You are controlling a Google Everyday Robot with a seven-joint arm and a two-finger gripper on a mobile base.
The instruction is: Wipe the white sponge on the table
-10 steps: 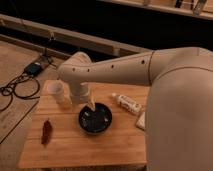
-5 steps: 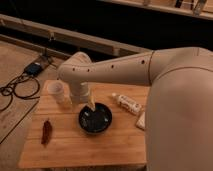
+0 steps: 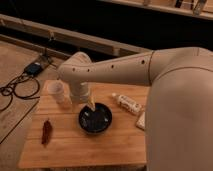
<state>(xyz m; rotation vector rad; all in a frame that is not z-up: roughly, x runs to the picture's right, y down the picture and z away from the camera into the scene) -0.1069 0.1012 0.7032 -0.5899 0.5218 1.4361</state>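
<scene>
Over the bowl [image 3: 95, 119], near the middle of the tabletop [image 3: 70, 146], hangs the hand [image 3: 91, 104], pointing straight down from a short white wrist. Its tan tip sits at the bowl's far rim. Whether it touches the rim cannot be told, and whether the hand, which is partly open, is holding anything cannot be told either.

The arm [image 3: 112, 70] reaches in from the right as a long white tube with small dark dots along it, then bends at a rounded joint above the tabletop's far left part. A broad white part of the robot fills the right side of the view and covers the tabletop's right end.

The sponge [image 3: 141, 121] lies flat at the right of the tabletop, well apart from the hand, with only its pale left end showing past the robot. Just beyond it lies a bottle [image 3: 127, 103] on its side, white with a label, its cap end pointing towards the far left.

A cup [image 3: 56, 92] stands upright at the far left of the tabletop, near the wrist. A dark red, thin thing [image 3: 46, 132] lies near the left edge, apart from the bowl; what it is cannot be told.

Cables [image 3: 15, 89] curl on the floor to the left.
</scene>
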